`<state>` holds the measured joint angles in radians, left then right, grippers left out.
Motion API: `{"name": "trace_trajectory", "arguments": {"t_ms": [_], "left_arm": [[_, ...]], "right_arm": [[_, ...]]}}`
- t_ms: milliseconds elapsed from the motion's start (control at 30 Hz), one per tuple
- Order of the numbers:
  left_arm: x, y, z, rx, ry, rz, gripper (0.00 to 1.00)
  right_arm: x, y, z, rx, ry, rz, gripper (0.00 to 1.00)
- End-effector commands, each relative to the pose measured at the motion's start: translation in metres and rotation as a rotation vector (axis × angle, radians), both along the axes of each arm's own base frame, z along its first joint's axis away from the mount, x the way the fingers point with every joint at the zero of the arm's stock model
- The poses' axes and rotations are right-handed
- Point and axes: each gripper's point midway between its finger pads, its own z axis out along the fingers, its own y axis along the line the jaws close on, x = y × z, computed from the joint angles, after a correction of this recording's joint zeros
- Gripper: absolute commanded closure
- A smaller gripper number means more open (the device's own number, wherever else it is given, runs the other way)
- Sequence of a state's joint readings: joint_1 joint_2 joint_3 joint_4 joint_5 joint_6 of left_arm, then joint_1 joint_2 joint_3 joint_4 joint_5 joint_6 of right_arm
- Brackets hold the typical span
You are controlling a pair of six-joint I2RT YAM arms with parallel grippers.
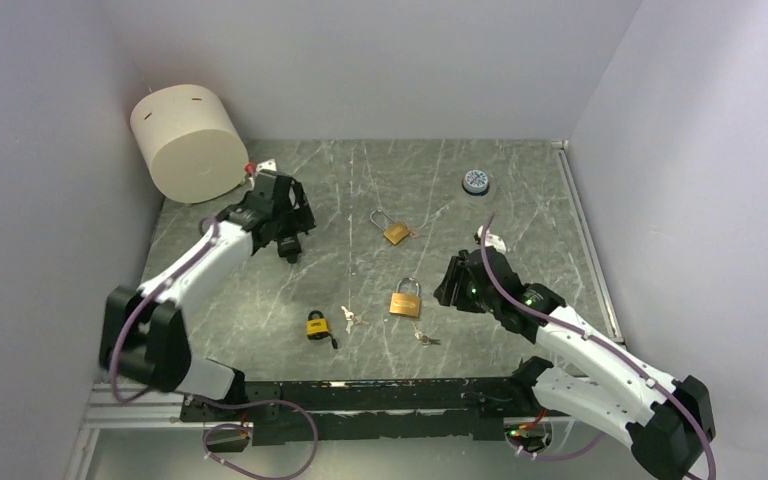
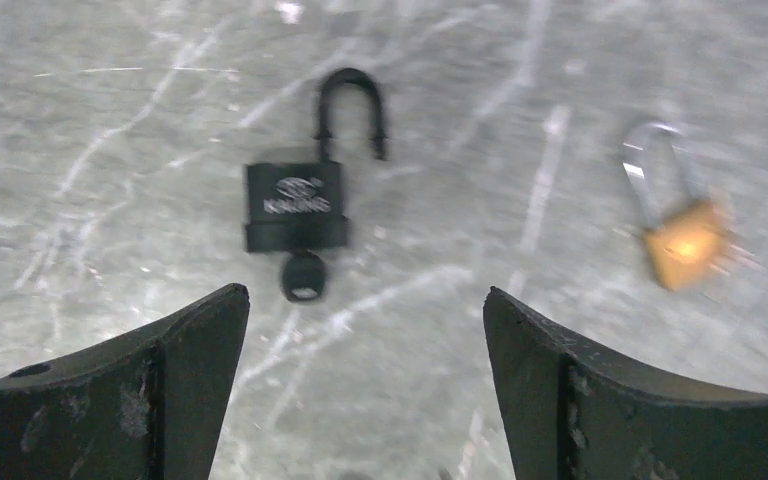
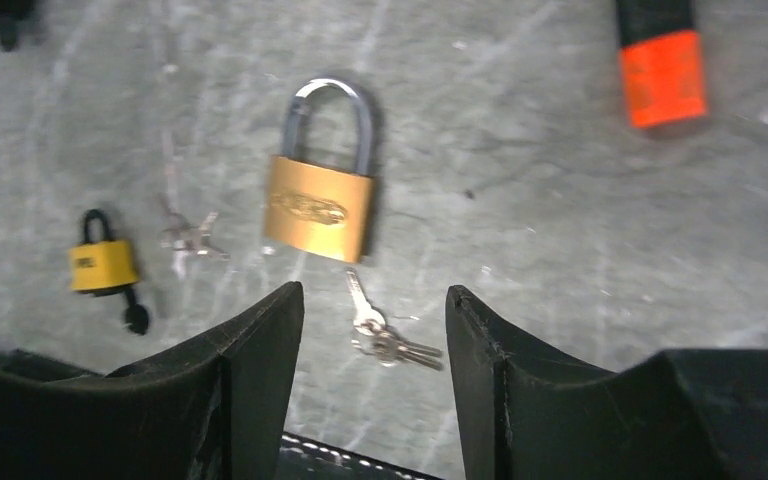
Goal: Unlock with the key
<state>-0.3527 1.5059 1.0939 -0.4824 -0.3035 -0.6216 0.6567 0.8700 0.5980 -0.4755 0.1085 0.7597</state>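
Left pincer [image 2: 365, 292] wide, empty; black padlock [image 2: 295, 205] open

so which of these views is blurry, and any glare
Left wrist view is motion-blurred, smearing the black padlock and its logo; right wrist view is only slightly soft, with a bright sheen on the shackle of the brass padlock; top external view is sharp except for the blurred left arm, and evenly lit.

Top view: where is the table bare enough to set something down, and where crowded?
Bare: back strip between white roll and blue disc; right of the far brass padlock. Crowded: front middle, with yellow padlock, near brass padlock, keys.
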Motion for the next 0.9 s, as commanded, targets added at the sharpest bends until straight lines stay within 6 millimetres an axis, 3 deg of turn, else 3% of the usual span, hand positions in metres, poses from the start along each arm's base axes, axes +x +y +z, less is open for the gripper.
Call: {"name": "trace_trajectory", "arguments": {"t_ms": [0, 133, 333, 600, 867], "left_arm": [[-0.031, -0.046, 0.049, -0.221, -0.111, -0.221, 0.10], [-0.061, -0.072, 0.061, -0.320, -0.091, -0.366, 0.11], [-0.093, -0.094, 0.057, -0.408, -0.035, -0.425, 0.06], [-0.112, -0.090, 0.046, -0.474, -0.029, -0.372, 0.08], [-0.118, -0.091, 0.039, -0.497, -0.019, -0.366, 0.12]], "right_arm": [[-0.007, -0.035, -0.011, -0.179, 0.045, -0.069, 0.44], [-0.025, -0.014, -0.025, -0.142, 0.079, 0.049, 0.46], [-0.047, 0.022, -0.035, -0.188, 0.085, 0.216, 0.46], [-0.043, 0.036, -0.062, -0.343, 0.144, 0.279, 0.49], [-0.049, 0.054, -0.072, -0.423, 0.156, 0.379, 0.52]]}}
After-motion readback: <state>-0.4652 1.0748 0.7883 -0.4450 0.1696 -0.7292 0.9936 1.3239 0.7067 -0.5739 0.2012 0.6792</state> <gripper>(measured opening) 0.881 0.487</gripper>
